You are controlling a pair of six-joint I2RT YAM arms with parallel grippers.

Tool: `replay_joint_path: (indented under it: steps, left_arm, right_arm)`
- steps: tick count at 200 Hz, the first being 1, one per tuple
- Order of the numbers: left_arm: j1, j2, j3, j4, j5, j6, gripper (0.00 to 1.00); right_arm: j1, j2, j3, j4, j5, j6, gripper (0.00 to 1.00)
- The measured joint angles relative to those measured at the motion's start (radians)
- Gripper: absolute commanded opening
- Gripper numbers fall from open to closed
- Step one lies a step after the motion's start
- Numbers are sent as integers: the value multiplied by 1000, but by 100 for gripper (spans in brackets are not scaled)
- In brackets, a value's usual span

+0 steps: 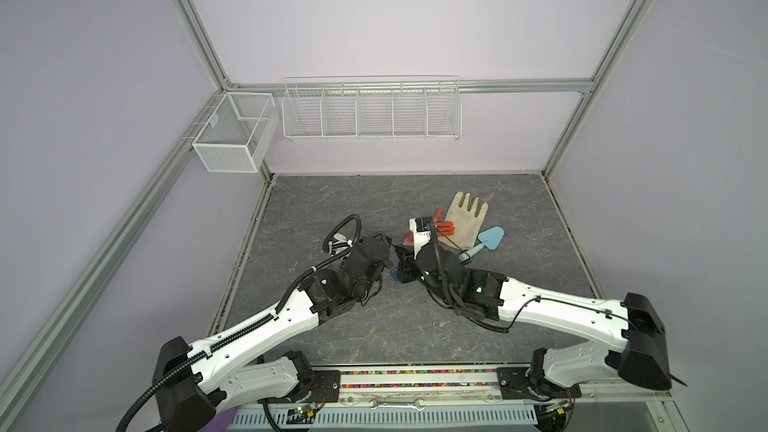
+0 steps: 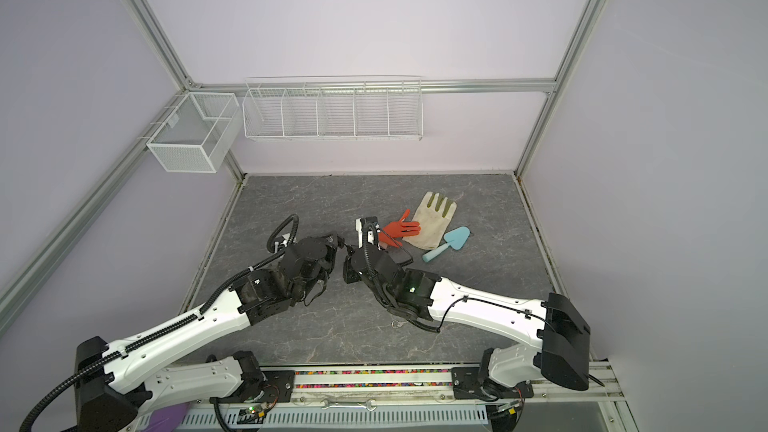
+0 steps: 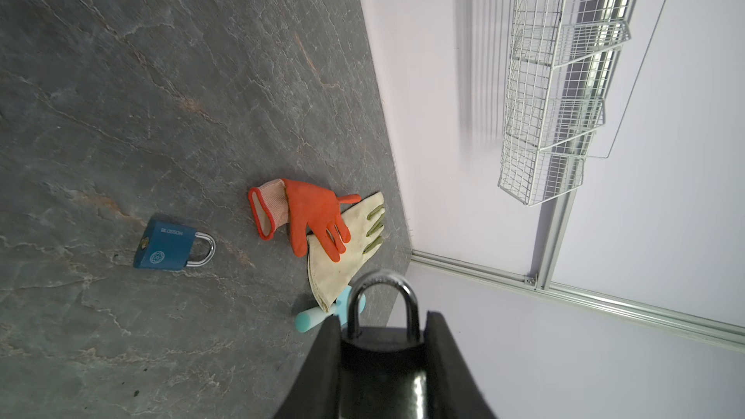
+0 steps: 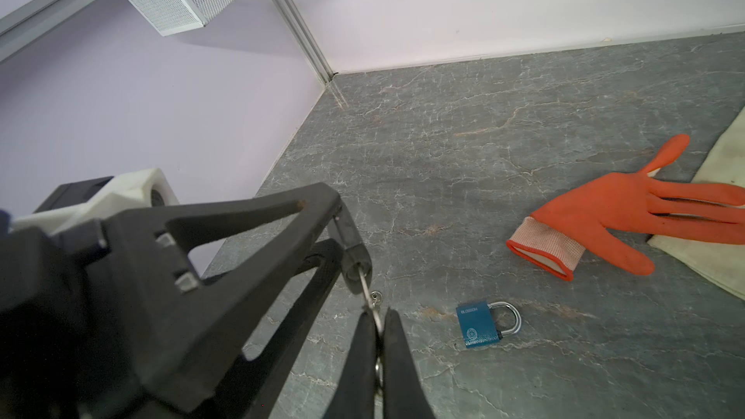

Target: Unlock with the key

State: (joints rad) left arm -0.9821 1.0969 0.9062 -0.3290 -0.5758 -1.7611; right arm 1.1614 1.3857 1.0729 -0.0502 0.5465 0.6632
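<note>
My left gripper (image 3: 383, 318) is shut on a black padlock (image 3: 383, 356) whose silver shackle sticks out past the fingertips. It is held just above the table's middle. My right gripper (image 4: 379, 320) is shut on a small silver key (image 4: 366, 288). The key's blade reaches up to the black padlock (image 4: 356, 264) at the left fingers (image 4: 282, 211); how deep it sits I cannot tell. In both top views the two grippers (image 1: 388, 261) (image 2: 347, 272) meet tip to tip, and the padlock and key are hidden between them.
A blue padlock (image 3: 165, 247) (image 4: 479, 326) lies flat on the table close by. An orange glove (image 2: 399, 229), a cream glove (image 1: 465, 218) and a light blue trowel (image 1: 490, 238) lie at the back right. A loose key (image 1: 438, 323) lies near the front. Wire baskets (image 1: 372, 112) hang on the walls.
</note>
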Motion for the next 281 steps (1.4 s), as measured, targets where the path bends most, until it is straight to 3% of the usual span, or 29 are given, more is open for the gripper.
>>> replay_joint_path:
  steps: [60,124,181,213,252,281]
  left_arm:
    - [-7,1,0,10,-4,-13,0]
    - [-7,-1,0,0,-51,-19,0]
    - [-12,-1,0,-2,-48,-27,0]
    - [-11,-1,0,-2,-60,-42,0]
    - [-11,-7,-9,0,-85,-52,0]
    - [-11,-16,-23,-3,-104,-52,0]
  right_arm:
    - [18,0,-8,24,54,-29,6]
    - [-27,0,-19,64,-78,13,6]
    - [29,29,-9,68,88,-47,6]
    - [38,42,-9,104,111,-87,6]
    - [19,45,-9,120,37,-85,6]
    - [-10,45,-9,114,-51,-15,6]
